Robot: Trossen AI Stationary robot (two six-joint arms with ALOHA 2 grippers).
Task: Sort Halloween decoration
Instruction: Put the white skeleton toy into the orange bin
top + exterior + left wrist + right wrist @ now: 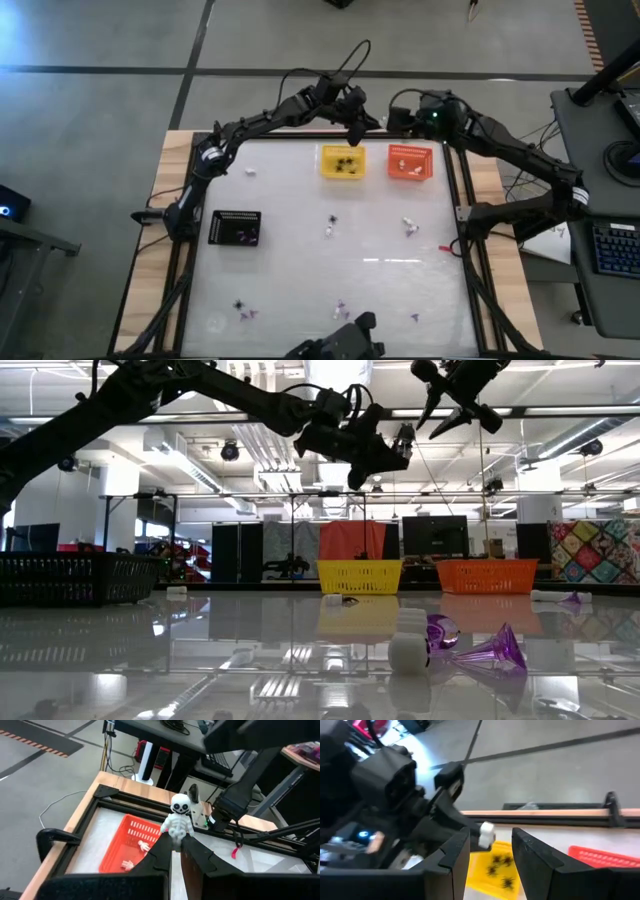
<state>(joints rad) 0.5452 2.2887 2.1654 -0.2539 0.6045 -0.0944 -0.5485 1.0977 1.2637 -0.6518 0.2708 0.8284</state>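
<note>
You had the left gripper (176, 851) closed on a small white skeleton (178, 819), just above the orange basket (131, 845), while the right gripper (490, 851) waited partly open nearby.

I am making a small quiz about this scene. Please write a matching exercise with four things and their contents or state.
Things:
1. yellow basket
2. orange basket
3. left hand
4. right hand

States:
a. open, holding nothing
b. holds black spiders
c. shut on a white skeleton
d. holds pale figures

Pairs: 1-b, 2-d, 3-c, 4-a
</note>
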